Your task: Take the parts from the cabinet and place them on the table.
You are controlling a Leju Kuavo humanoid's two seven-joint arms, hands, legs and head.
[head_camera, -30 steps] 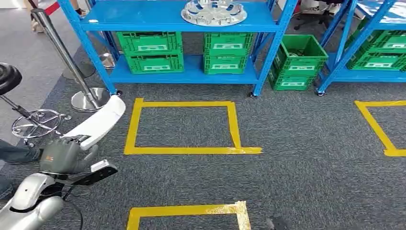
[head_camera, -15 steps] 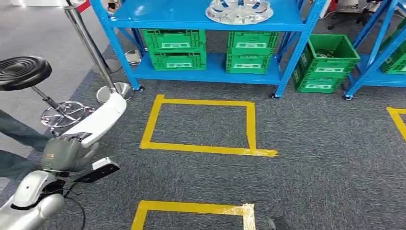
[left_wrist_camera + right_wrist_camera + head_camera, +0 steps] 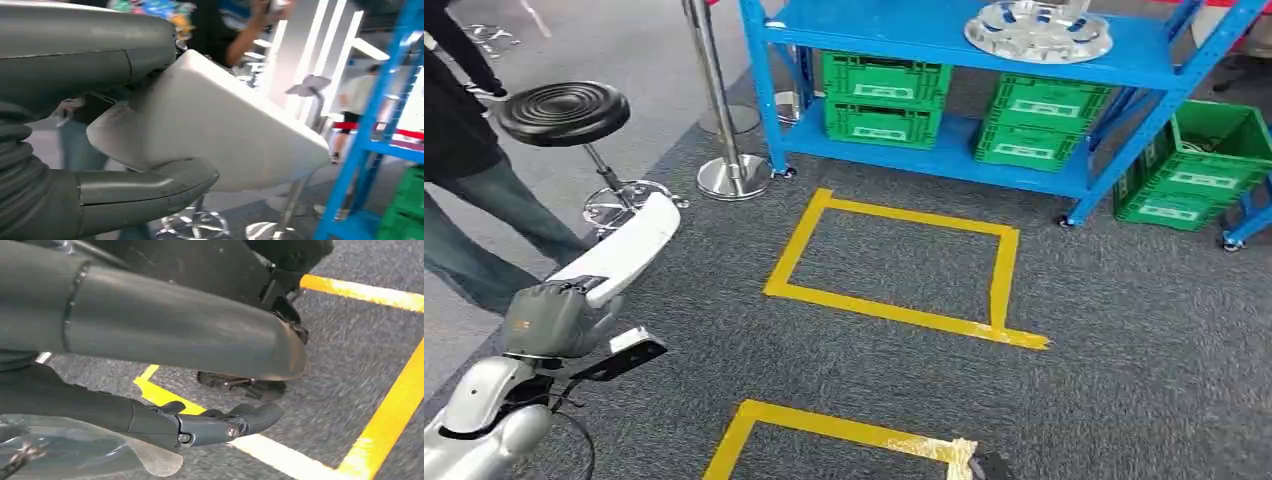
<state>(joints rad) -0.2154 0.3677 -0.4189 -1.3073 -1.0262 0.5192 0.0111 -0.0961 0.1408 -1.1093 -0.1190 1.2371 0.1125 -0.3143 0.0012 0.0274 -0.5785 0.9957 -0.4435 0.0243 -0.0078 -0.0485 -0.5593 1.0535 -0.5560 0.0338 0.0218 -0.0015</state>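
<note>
On grey carpet marked with yellow tape squares (image 3: 894, 265), a blue cabinet (image 3: 944, 40) carries a silver wheel cover (image 3: 1038, 30) above green crates (image 3: 882, 97). The left hand (image 3: 559, 320) grips a long white part (image 3: 624, 250) beside a black stool (image 3: 564, 112). The right hand (image 3: 210, 390) hangs over the floor, thumb and fingers apart, holding nothing.

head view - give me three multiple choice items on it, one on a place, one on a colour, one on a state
1. Where is the silver wheel cover?
A. on the blue rack's top shelf
B. on the carpet
C. on the stool

2. What colour are the crates on the lower shelf?
A. red
B. green
C. white

3. What is the left hand doing?
A. hanging with nothing in it
B. pressing a crate
C. holding a white part

1 A: it lies on the top shelf.
2 B: all are green.
3 C: the part sticks out of its grip.
</note>
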